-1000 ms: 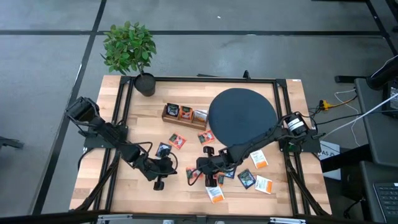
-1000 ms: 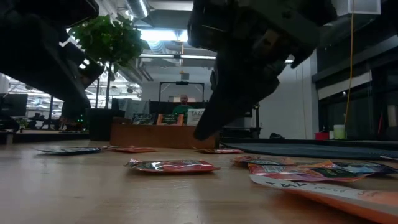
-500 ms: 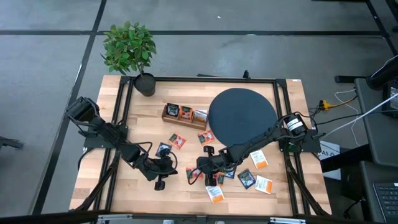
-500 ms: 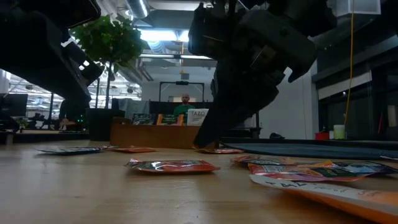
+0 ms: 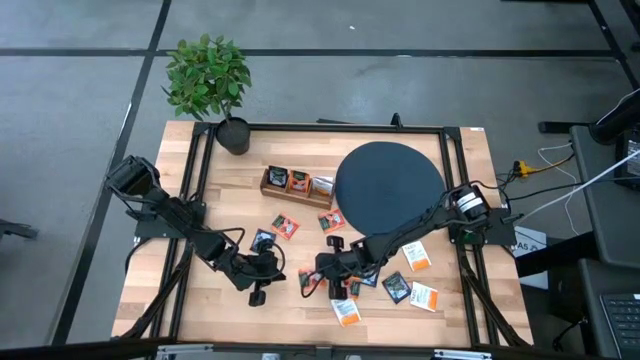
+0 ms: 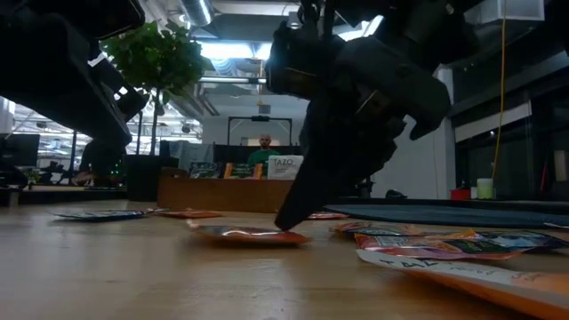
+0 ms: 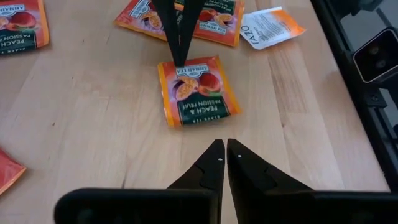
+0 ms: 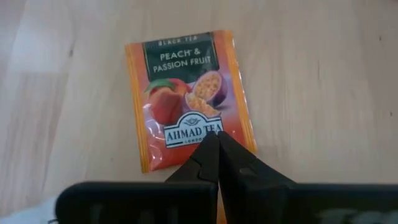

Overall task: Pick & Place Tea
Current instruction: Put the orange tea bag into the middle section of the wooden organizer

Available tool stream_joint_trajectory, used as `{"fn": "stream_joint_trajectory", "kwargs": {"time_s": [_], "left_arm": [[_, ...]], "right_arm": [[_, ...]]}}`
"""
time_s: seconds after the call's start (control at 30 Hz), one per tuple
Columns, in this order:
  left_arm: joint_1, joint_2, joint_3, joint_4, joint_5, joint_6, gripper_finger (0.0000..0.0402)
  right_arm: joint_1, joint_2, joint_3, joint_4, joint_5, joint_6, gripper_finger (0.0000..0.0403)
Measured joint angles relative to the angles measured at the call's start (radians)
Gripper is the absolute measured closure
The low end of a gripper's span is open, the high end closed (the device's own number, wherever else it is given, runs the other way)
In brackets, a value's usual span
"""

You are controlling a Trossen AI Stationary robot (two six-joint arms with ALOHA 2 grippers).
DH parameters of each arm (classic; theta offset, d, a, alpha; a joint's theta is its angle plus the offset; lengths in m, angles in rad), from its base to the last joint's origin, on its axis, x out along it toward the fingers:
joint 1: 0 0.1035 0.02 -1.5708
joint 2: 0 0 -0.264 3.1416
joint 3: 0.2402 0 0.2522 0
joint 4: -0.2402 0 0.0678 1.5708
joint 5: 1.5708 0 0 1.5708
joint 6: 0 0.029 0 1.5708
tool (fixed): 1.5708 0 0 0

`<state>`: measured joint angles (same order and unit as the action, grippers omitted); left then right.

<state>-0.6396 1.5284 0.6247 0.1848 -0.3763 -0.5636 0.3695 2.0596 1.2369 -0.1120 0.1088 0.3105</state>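
A peach-and-orange tea sachet [image 8: 186, 93] lies flat on the wooden table [image 5: 230, 310], near the middle of its front part. My right gripper [image 8: 214, 138] is shut, with its tips down on this sachet [image 7: 196, 90]. The same touch shows in the low view, where the right gripper [image 6: 284, 226] stands on the sachet [image 6: 240, 235]. My left gripper [image 7: 222, 146] is slightly open and hovers just left of the sachet, touching nothing. Several more sachets [image 5: 415, 256] lie scattered on the table. My right gripper presses its shut fingertips [image 7: 180, 59] down on the sachet's printed face near the end that bears the brand name [image 8: 186, 134]. The fingers slant down from the table's right side. The sachet lies flat on the wood under them.
A wooden compartment tray [image 5: 296, 183] holding sachets stands at the back. A big dark round disc [image 5: 390, 185] lies right of it. A potted plant [image 5: 208, 80] stands at the far left corner. Loose sachets [image 5: 397, 288] crowd the front right, and others [image 5: 285, 226] lie mid-table.
My right gripper has come down, still shut, until its tips rest on the peach sachet. The sachet lies flatter in the low view than before.
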Motion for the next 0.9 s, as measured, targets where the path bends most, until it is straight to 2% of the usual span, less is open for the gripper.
{"fn": "stream_joint_trajectory", "kwargs": {"time_s": [0.3,0.53,0.73,0.9], "left_arm": [[0.009,-0.001,-0.001,0.004,-0.024,-0.062,0.0383],[0.023,-0.001,-0.001,0.000,-0.039,-0.137,0.0366],[0.043,-0.001,-0.001,-0.001,-0.049,-0.269,0.0341],[0.070,-0.001,-0.001,-0.019,-0.013,-0.404,0.0311]], "right_arm": [[0.000,0.023,0.002,0.027,0.006,0.072,0.0399],[0.001,0.026,0.003,0.027,0.039,0.173,0.0399],[0.002,0.028,0.002,0.022,0.051,0.289,0.0399],[0.009,0.029,0.001,0.021,0.088,0.319,0.0399]]}}
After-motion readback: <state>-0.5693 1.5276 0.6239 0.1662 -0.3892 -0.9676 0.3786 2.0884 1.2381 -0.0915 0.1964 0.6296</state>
